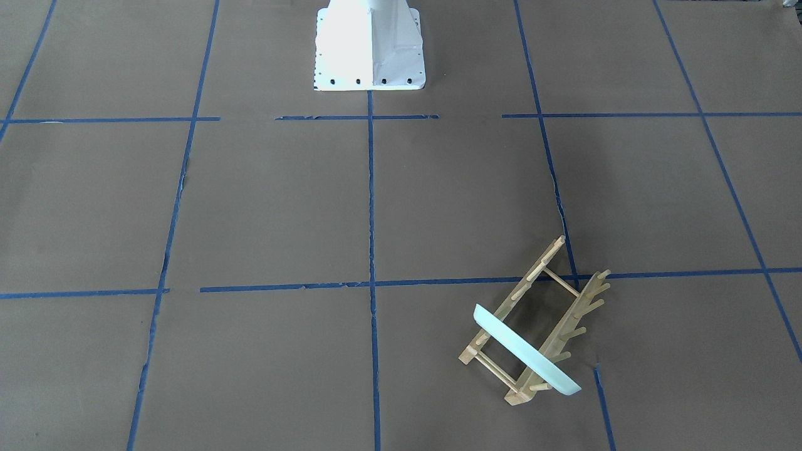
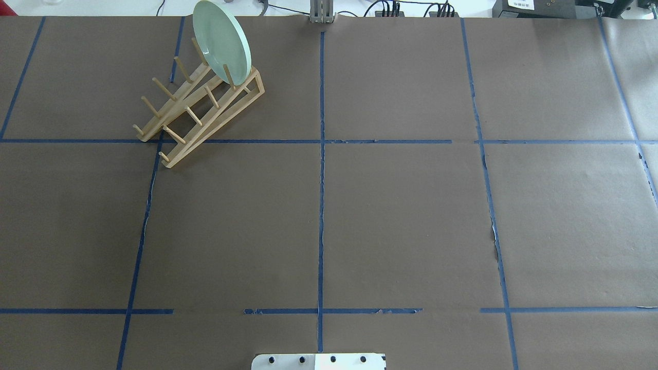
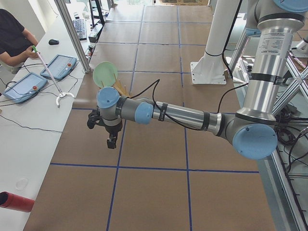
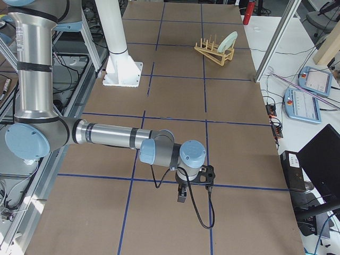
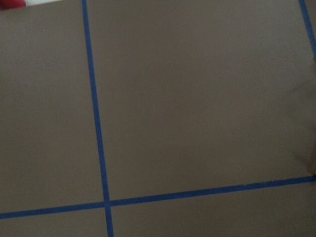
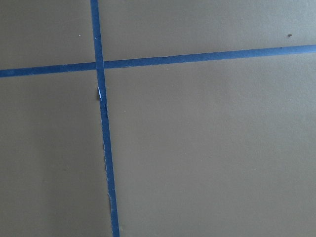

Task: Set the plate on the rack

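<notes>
Already the plate (image 2: 222,41) is leaning in the rack (image 2: 200,110) end slot, upper left of the overhead view; I'm fearing a nudge tipping it out. Left gripper (image 3: 111,140) and right gripper (image 4: 181,195) are hanging well apart; I cannot tell if they're open or closed

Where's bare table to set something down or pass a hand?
Bare paper spans the middle and right squares, from the robot base to the far edge. Only the far-left square is crowded: the rack holds the plate there.
</notes>
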Controlling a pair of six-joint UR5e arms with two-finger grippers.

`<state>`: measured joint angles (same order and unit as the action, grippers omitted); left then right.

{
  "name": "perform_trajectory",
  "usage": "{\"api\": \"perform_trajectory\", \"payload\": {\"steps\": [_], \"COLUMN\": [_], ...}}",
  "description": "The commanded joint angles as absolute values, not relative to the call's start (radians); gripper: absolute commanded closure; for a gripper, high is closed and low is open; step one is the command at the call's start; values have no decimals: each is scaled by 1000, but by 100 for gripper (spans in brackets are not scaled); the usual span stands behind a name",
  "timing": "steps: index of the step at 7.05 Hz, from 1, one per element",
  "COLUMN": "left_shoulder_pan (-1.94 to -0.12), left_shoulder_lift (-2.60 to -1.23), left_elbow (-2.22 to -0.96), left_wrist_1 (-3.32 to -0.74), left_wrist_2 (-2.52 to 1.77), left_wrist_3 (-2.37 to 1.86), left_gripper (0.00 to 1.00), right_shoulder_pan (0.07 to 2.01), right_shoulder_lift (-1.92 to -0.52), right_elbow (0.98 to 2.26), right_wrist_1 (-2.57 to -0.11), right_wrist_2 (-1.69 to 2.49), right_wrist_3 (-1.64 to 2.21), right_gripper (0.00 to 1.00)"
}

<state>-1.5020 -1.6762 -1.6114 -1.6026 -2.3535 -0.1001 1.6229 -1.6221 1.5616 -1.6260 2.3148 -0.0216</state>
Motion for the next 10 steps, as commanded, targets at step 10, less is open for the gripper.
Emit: {"api": "perform_trajectory", "payload": {"steps": [10], "left_shoulder_pan": [-1594], "left_shoulder_lift": [-1546], "left_elbow": [-1640], "left_wrist_1": [-1585], "left_wrist_2": [-2367], "left_wrist_3": [96], "left_gripper": [0], "right_shoulder_pan": [1623], "right_shoulder_lift": [-1621], "right_elbow": [1562], "right_wrist_1": [-1626], "right_wrist_2": [2315], "right_wrist_3": [-21], "right_gripper": [0]}}
